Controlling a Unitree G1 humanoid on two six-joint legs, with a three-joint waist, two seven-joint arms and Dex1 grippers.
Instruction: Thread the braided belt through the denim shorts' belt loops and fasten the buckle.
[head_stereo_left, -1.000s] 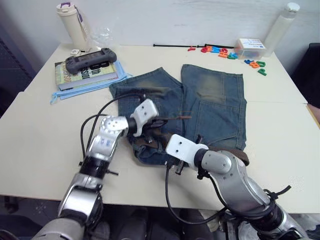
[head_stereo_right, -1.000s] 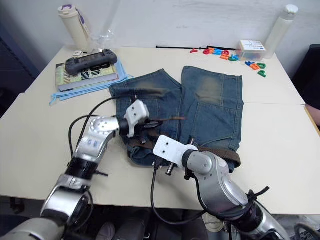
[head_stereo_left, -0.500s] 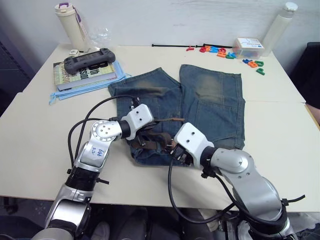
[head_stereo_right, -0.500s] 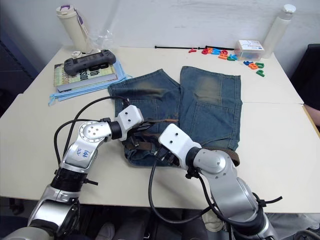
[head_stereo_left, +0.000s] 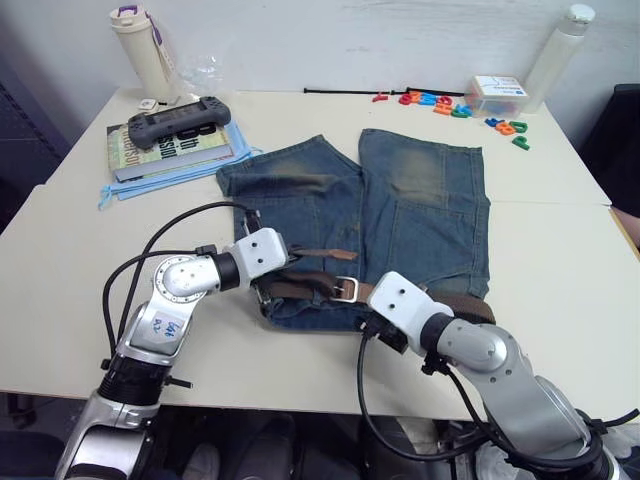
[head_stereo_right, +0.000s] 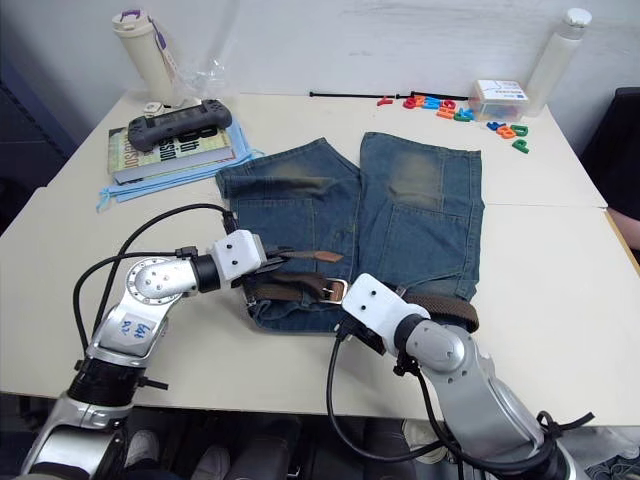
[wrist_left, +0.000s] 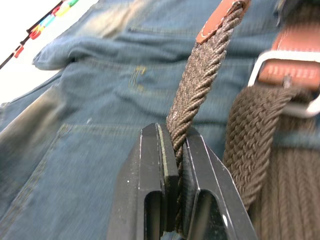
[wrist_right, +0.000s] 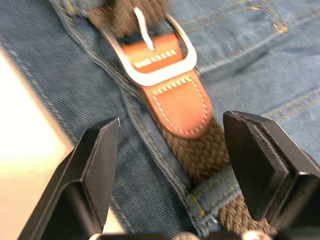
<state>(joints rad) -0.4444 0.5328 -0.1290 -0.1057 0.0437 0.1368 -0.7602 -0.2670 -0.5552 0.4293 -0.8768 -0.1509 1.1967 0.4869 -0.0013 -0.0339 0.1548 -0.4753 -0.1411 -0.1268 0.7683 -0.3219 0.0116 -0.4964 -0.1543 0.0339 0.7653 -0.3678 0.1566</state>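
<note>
Left end effector pinches the braided belt; right end effector spread over the buckle near the counter edge

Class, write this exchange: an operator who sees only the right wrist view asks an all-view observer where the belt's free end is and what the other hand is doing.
Operator: My right hand is open over the buckle. Where is the belt's free end?
Observer: The left hand is shut on the braided belt, a little short of its leather tip.
Operator: Where is that tip?
Observer: In the head views it is over the denim shorts, on the buckle's far side.
</note>
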